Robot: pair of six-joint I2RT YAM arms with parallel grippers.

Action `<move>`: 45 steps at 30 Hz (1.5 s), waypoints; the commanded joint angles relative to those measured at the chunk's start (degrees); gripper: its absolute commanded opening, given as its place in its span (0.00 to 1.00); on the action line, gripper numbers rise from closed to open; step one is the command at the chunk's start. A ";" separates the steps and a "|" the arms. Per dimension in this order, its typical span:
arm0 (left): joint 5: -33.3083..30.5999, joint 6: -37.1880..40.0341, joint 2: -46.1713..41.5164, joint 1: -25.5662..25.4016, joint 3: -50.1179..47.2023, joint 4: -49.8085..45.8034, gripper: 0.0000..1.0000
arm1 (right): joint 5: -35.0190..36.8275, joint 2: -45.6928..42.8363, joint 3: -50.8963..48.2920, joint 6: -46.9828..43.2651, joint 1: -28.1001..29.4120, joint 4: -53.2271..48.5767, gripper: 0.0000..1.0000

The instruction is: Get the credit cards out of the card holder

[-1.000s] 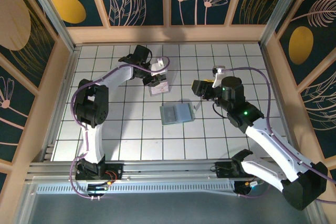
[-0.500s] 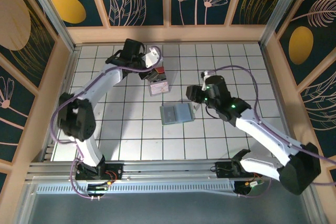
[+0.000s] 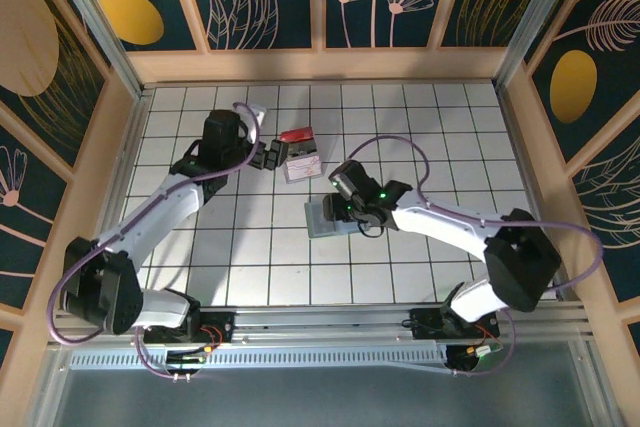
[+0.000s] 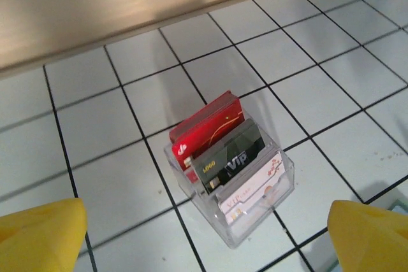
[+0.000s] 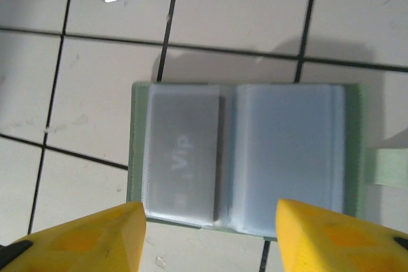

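On the left, the left arm's fingers (image 4: pixel 38 234) stand wide apart, empty, facing a clear plastic stand (image 4: pixel 245 229). It holds a red card (image 4: pixel 204 128), a dark grey card (image 4: pixel 233 154) and a white card (image 4: pixel 252 186) upright on the white tiled surface (image 4: pixel 95 125). Right of the stand, the pale green-grey bifold card holder (image 5: pixel 290 151) lies open and flat, long axis left to right. A grey card (image 5: pixel 182 157) sits under its left leaf's clear sleeve. The right arm's fingers (image 5: pixel 86 237) hover directly over it, apart and gripping nothing, spread along that long axis. The right arm is the nearer, so the pull looks to be its job.
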 commanded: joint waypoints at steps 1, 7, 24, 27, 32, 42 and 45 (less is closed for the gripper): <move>-3.18 -11.95 -4.78 0.37 -4.91 6.53 0.98 | -0.31 3.26 2.40 0.98 1.29 -0.99 0.58; -10.48 -21.78 -13.95 0.25 -18.11 16.04 0.99 | 1.27 9.76 6.29 0.05 3.22 -2.50 0.60; -20.69 -31.82 -23.23 -0.29 -34.58 19.72 0.99 | 2.63 21.12 12.38 -1.95 4.96 -5.80 0.65; -21.99 -31.71 -22.97 -0.31 -34.61 19.67 0.99 | 3.07 22.23 12.99 -2.39 5.02 -6.21 0.64; -23.56 -31.28 -23.13 -0.29 -34.17 19.12 0.99 | 4.17 23.03 13.07 -2.37 5.38 -7.19 0.62; -25.12 -28.95 -24.65 -0.29 -32.46 15.95 0.99 | 0.68 20.46 10.85 -2.61 5.30 -3.55 0.49; -25.31 -28.20 -25.89 -0.23 -32.14 15.41 0.99 | 0.85 20.14 10.83 -2.61 5.29 -3.43 0.45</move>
